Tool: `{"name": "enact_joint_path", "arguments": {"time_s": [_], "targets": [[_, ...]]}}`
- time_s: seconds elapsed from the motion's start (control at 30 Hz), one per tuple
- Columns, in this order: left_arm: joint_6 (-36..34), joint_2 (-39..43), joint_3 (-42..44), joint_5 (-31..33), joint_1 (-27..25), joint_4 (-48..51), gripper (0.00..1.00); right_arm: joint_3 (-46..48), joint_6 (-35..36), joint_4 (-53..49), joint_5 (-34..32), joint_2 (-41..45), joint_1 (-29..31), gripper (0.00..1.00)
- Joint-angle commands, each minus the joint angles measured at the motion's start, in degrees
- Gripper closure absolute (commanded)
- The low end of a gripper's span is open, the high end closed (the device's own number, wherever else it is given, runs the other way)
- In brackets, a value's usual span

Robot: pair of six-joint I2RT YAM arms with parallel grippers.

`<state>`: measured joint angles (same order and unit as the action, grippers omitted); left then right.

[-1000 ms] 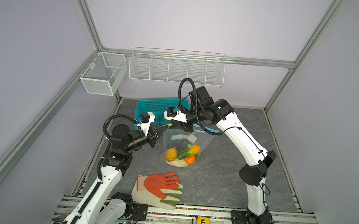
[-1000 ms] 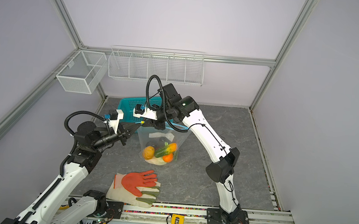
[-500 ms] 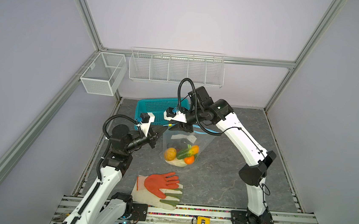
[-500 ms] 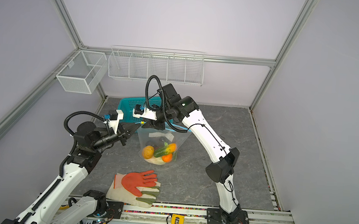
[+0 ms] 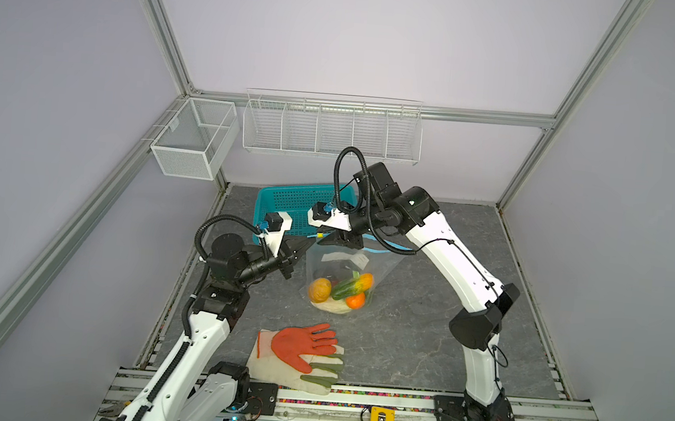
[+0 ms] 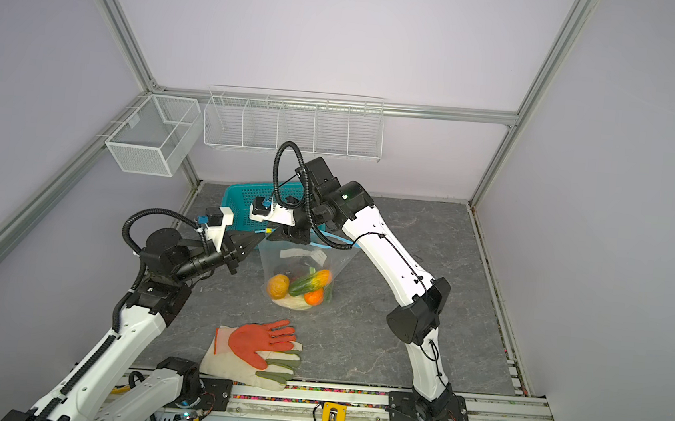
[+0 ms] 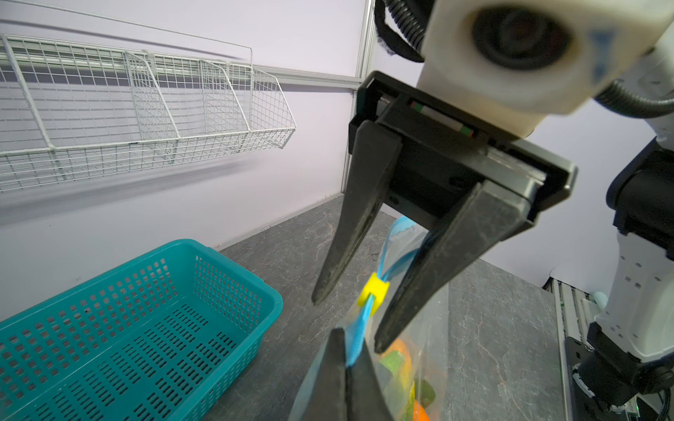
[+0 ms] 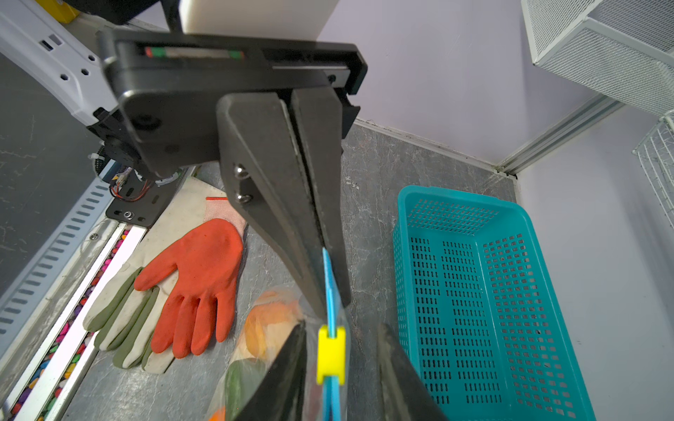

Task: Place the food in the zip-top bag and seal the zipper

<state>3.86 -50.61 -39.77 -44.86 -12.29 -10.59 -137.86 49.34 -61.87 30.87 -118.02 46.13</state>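
The left tool (image 8: 332,304) is clamping the limp light blue zipper strip (image 7: 363,320) while the open right tool (image 7: 346,326) is straddling its rigid yellow slider (image 8: 330,355), probably the surest hold.

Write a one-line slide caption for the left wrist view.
Left end effector pinches the blue zipper; open right end effector straddles its yellow slider.

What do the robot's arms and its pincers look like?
The left arm and right arm are white shells joined by black joints. A ribbed black cable loops at each wrist, beside a white camera housing. The left gripper and right gripper are black, each with two long tapering fingers.
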Motion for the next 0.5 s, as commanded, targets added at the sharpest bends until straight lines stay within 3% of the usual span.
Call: {"name": "enact_joint_path", "arguments": {"time_s": [0.0,0.47], "targets": [[-1.1,0.3,-1.3,0.2,-0.3,0.7,1.00,1.2,0.2,0.4,0.8,3.6,0.5,0.66],[-1.0,0.7,-1.4,0.2,-0.4,0.8,1.00,1.4,0.3,0.0,0.7,3.3,0.6,0.81]]}}
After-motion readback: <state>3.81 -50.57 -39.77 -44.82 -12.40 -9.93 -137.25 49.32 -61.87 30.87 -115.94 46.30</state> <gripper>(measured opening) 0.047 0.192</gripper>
